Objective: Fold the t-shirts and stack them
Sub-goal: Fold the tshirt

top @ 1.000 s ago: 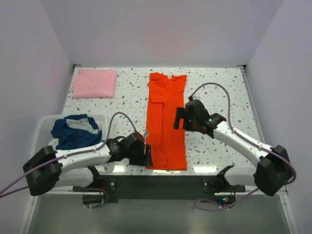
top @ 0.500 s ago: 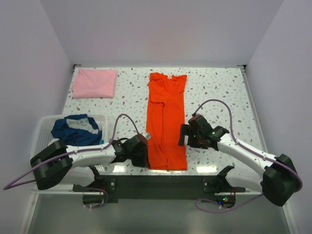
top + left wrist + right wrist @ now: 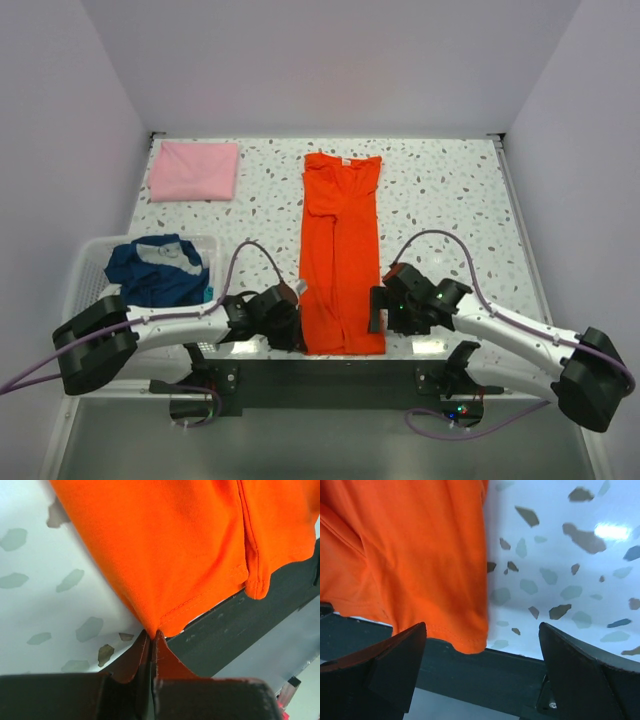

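1. speckled white counter seen from above, with two robot arms mounted at its near edge.
2. left fingers are pressed together, pinching the near left hem corner of the orange-red t-shirt.
3. right fingers stand wide apart, one on each side of the near right hem corner. they hold nothing, and that corner lies loose between them.
4. the orange-red t-shirt lies in the middle of the counter as a long narrow strip. its sides are already folded in, its collar is at the far end, and its hem reaches just over the near edge above the dark base bar.
5. pale pink t-shirt lies in the far left corner, folded into a flat rectangle, well apart from the orange one. it looks finished and could be the bottom of the stack.
6. white slatted basket sits at the near left. it holds a crumpled dark blue t-shirt with some paler cloth showing. how many garments are inside cannot be told.
7. judged progress: one shirt is folded and a second is half folded, so the task looks under halfway done. the orange strip needs its crosswise folds and then a place on the pink one. the basket's contents have not been started.
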### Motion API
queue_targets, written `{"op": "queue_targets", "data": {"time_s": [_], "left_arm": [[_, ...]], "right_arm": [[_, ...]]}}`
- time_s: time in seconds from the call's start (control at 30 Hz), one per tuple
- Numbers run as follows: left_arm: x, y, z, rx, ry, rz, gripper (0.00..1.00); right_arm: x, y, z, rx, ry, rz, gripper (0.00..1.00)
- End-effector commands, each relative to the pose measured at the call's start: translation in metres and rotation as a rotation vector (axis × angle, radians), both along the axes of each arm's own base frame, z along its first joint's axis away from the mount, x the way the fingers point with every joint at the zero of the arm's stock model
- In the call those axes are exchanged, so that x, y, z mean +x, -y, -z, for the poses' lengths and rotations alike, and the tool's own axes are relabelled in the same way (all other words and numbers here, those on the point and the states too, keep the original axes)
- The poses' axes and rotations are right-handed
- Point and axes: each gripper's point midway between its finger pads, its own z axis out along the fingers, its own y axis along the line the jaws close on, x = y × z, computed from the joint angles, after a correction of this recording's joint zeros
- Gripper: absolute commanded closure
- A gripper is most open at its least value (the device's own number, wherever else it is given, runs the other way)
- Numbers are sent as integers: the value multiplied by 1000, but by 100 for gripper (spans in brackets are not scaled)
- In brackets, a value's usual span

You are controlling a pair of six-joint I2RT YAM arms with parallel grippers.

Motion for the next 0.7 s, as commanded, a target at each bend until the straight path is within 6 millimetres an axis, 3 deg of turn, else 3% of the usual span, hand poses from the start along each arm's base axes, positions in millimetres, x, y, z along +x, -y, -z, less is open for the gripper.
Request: {"op": "queue_targets", "data": {"time_s": [0.0, 0.17, 0.27, 0.37, 0.67], "left_arm": [[-15, -4, 6, -4, -39, 26, 100], [-14, -3, 2, -12, -24, 23, 100], [-15, -3, 0, -18, -19, 23, 100], [-16, -1, -1, -28, -22, 25, 100], [-17, 0, -2, -32, -15, 24, 100]], "right_arm": [[-34, -11, 12, 113, -144, -4, 4], [-46, -20, 11, 201, -175, -9, 10], [-50, -18, 10, 206, -184, -18, 18], [-63, -16, 22, 223, -239, -6, 29], [-63, -17, 25, 259, -230, 19, 49]]}}
